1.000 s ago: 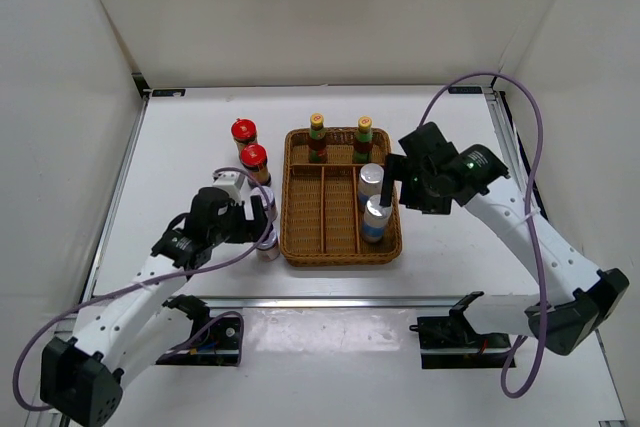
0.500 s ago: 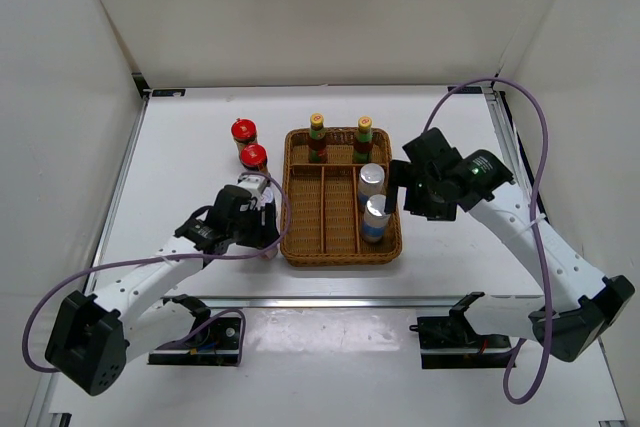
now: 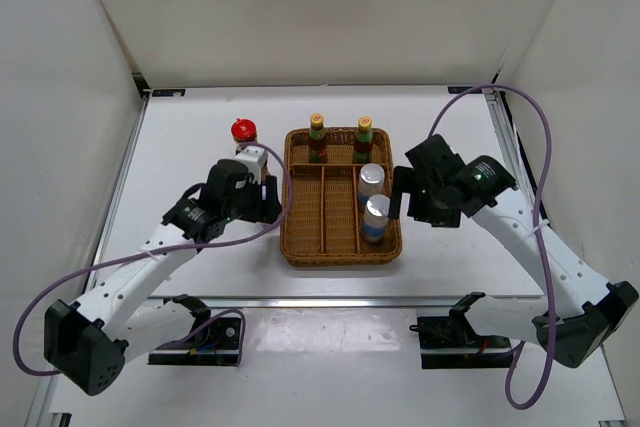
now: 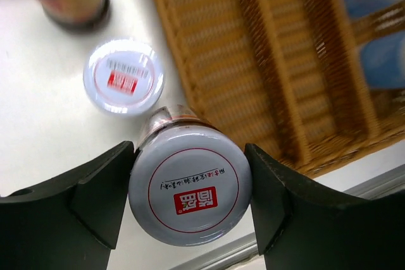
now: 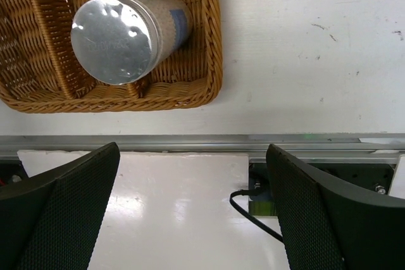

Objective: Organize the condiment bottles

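The silver-lidded jar looks like rigid glass: smooth-sided, breakable and probably light enough for one arm. I'd take it on the body just under the lid. The left gripper has it there, fingers pressed against both sides, just beside the wicker tray. A second silver-lidded jar stands on the table close by. The right gripper gapes wide, holding nothing.

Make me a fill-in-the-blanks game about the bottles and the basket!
The wicker tray holds ___ bottles. The jar farthest back, left of the tray, has a ___ cap. The right gripper is open and holds ___. The left gripper is shut on ___ silver-lidded jar.
Missing words: four, red, nothing, one.
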Robot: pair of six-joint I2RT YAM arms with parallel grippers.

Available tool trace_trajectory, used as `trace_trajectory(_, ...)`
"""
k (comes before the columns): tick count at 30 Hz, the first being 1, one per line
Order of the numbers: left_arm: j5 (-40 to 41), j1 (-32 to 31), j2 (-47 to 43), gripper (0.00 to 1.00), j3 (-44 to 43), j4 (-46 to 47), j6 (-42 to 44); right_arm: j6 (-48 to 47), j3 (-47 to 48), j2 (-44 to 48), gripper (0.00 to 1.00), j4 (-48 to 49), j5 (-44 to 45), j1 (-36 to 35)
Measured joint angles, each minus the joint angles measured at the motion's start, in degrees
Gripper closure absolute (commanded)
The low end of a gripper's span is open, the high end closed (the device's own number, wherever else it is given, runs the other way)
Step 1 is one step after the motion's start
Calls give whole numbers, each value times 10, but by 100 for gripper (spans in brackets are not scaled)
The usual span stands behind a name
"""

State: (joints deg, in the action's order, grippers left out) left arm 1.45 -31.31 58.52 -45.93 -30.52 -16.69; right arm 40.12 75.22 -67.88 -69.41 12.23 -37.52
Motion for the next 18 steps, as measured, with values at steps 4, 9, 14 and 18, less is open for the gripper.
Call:
trace_trajectory(4, 10, -19, 12, 89, -71, -3, 1, 0, 0, 12, 1, -9, 14, 0)
trace_trajectory(9, -4, -52, 101, 89, -151, 26, 1, -1, 0, 18, 1, -12, 36, 9)
trace_trajectory(14, -16, -89, 232, 89, -205, 71, 1, -12, 30, 10, 1, -33, 63, 27)
trace_trajectory(18, -22, -105, 342, 87, -274, 84, 1, -38, 79, 9, 1, -44, 79, 35)
